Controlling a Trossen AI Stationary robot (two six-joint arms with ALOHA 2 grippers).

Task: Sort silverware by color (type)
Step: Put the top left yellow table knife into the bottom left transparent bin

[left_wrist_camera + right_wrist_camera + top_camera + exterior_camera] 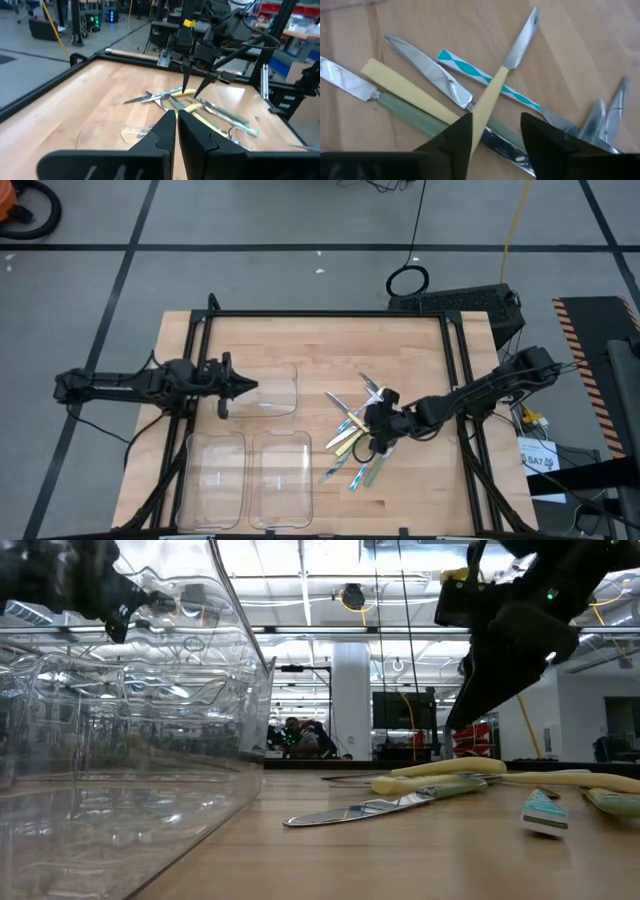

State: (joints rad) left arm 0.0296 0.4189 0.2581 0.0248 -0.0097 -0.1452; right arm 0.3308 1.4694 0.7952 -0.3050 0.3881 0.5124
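The silverware (358, 438) lies in a loose crossed pile on the table's right half. In the right wrist view I see a yellow-handled knife (492, 92), a teal-and-white patterned handle (485, 77), a second yellow handle (405, 87) and a pale green handle (410, 112). My right gripper (495, 125) is open and points down over the pile (191, 92), its fingertips standing on either side of the yellow knife's handle end. I see no touch. My left gripper (176, 116) is shut and hovers over the far clear tray (272, 390).
Three clear plastic trays sit on the table's left half: one far (272, 390) and two at the near edge (215, 475) (282, 475). A black frame (330, 315) runs along the table's far edge and sides. Bare wood shows between the trays and the pile.
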